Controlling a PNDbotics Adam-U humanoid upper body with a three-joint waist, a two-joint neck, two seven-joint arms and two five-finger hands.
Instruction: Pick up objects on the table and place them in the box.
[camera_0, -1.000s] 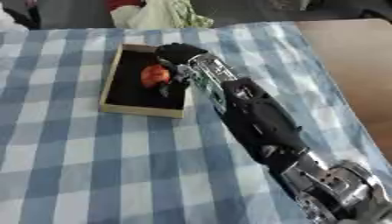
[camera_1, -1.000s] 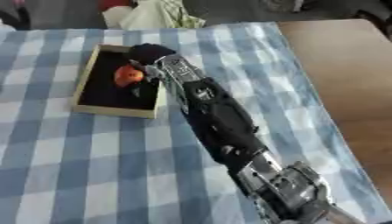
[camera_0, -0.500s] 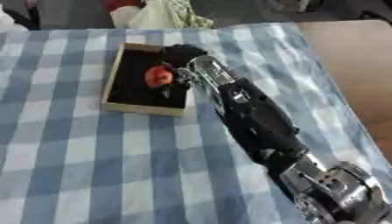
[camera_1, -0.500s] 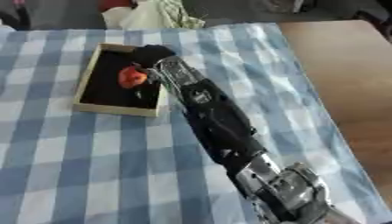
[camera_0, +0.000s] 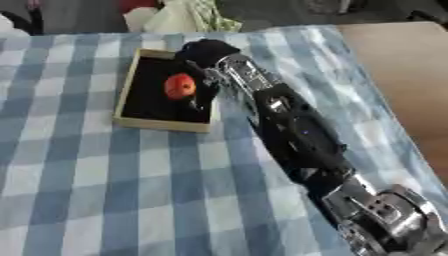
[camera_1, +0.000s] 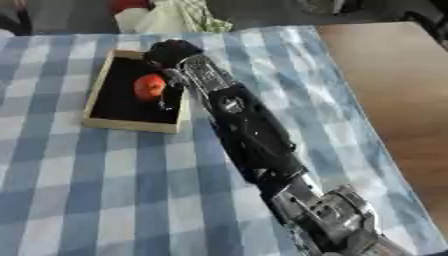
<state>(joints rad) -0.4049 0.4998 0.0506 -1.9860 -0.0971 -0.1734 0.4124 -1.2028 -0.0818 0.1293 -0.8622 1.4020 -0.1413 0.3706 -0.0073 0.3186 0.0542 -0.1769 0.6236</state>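
Note:
A shallow wooden box (camera_0: 128, 82) with a dark inside lies on the blue-checked tablecloth at the upper left. A round red-orange object (camera_0: 179, 86) rests inside it, toward the right wall. My right arm stretches up from the lower right corner. My right hand (camera_0: 206, 54) hovers over the box's far right corner. Its dark fingers (camera_1: 164, 98) hang down beside the object, relaxed and not closed round it. My left hand shows in neither view.
A white and green checked cloth bundle (camera_0: 185, 16) lies beyond the table's far edge. Bare brown tabletop (camera_1: 385, 75) runs along the right side past the cloth's edge. The blue-checked tablecloth (camera_0: 105, 190) spreads out in front of the box.
My right hand has drawn slightly toward the box's far corner, away from the red-orange object. The object stays in the box.

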